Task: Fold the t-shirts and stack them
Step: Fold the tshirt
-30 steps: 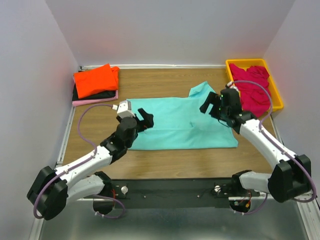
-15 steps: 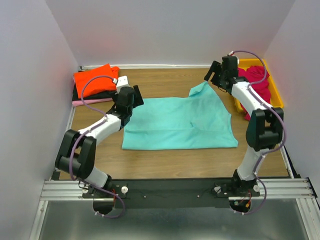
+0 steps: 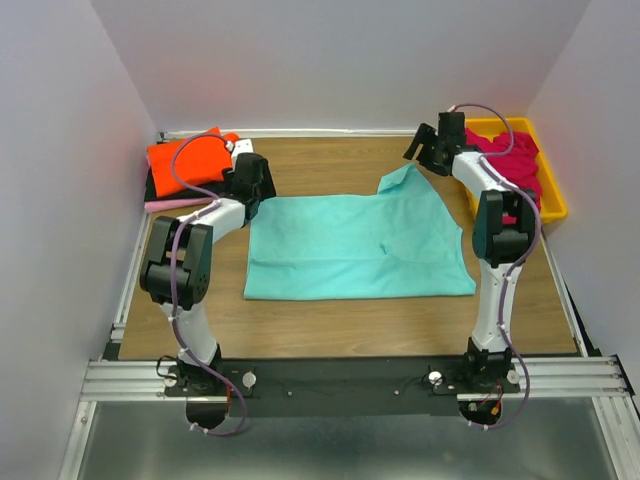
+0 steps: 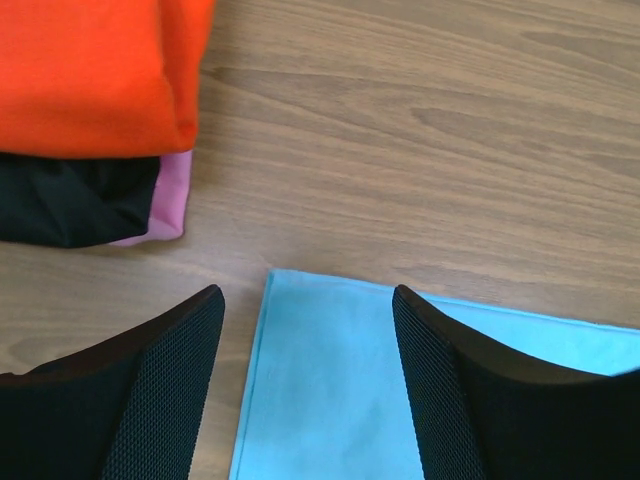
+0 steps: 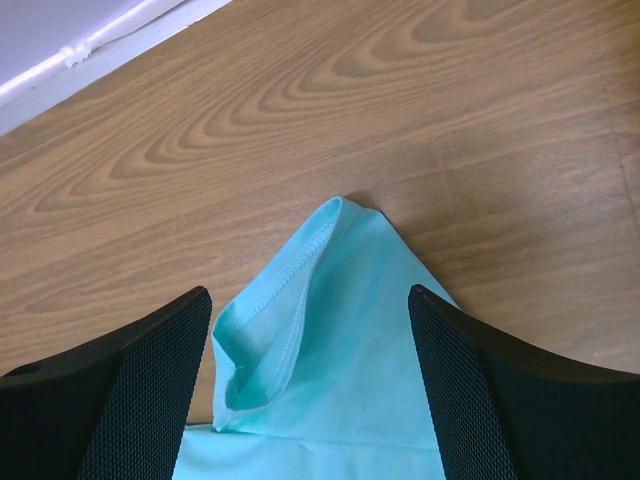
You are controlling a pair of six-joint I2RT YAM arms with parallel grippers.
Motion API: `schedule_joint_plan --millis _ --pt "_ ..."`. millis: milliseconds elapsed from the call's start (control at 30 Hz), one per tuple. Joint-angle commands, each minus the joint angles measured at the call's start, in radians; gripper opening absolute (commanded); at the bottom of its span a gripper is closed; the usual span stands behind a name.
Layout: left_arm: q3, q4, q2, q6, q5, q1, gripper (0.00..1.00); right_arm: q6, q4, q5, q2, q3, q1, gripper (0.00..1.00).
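A turquoise t-shirt (image 3: 355, 245) lies spread flat in the middle of the table. My left gripper (image 3: 250, 181) is open and empty above the shirt's far left corner. In the left wrist view that corner (image 4: 330, 390) lies between my open fingers (image 4: 170, 390). My right gripper (image 3: 430, 152) is open and empty above the shirt's far right sleeve. In the right wrist view the sleeve (image 5: 340, 340), with its hem opening, lies between the open fingers (image 5: 480, 400). A folded stack of orange-red (image 3: 190, 160), black (image 4: 70, 200) and pale pink (image 4: 170, 195) shirts sits at the far left.
A yellow plastic tray (image 3: 555, 205) at the far right holds a crumpled magenta shirt (image 3: 515, 175). White walls close in the table on three sides. Bare wood (image 3: 330, 160) shows between the turquoise shirt and the back wall.
Both arms have reached toward the far side of the table. The left gripper moved from the shirt's left middle to its far left corner. The right gripper moved to the far sleeve.
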Motion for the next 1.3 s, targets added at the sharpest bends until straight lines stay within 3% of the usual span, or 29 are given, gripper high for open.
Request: schedule_joint_plan --millis 0,200,267,433,600,1267 --pt "0.056 -0.056 0.063 0.023 0.071 0.017 0.74 -0.014 -0.002 -0.028 0.042 0.059 -0.015 0.87" --pt "0.093 -0.059 0.125 0.021 0.085 0.037 0.67 -0.018 -0.002 -0.049 0.068 0.057 -0.032 0.88" --pt "0.118 -0.076 0.143 0.023 0.096 0.037 0.59 -0.019 -0.001 -0.057 0.072 0.055 -0.036 0.88" --pt "0.145 -0.096 0.165 0.025 0.096 0.039 0.56 -0.018 -0.001 -0.062 0.075 0.054 -0.039 0.89" --pt "0.172 -0.116 0.191 0.028 0.102 0.042 0.44 -0.016 -0.001 -0.063 0.078 0.055 -0.042 0.89" --pt "0.202 -0.185 0.205 0.014 0.056 0.043 0.44 -0.007 -0.001 -0.094 0.106 0.068 -0.05 0.89"
